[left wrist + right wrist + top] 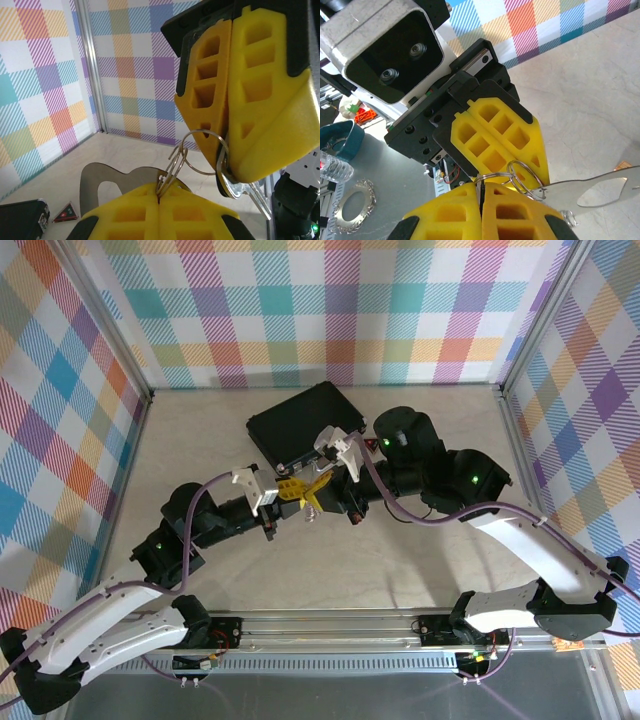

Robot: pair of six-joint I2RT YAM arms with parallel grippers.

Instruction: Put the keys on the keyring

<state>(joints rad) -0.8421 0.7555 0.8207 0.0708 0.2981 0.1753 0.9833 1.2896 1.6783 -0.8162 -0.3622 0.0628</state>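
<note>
My two grippers meet tip to tip above the table's middle. The left gripper [293, 490] [160, 192] is shut on the keyring, a flat silver plate [100, 185] [592, 186] with wire split rings [176, 162] [520, 176] rising from the seam between its yellow fingers. A larger wire loop [202, 150] links these rings to the keys [245, 187], whose heads are pinched in the shut right gripper [322, 485] [223, 150] [481, 187]. Silver key blades stick out below the right fingers. The left gripper [532, 167] shows just above the right one's pads.
A black case [305, 425] [20, 220] lies on the table just behind the grippers. A red-and-black triangle [66, 212] sits next to it. Checkered walls [70, 400] enclose the table on three sides. The front rail [330, 625] runs between the arm bases.
</note>
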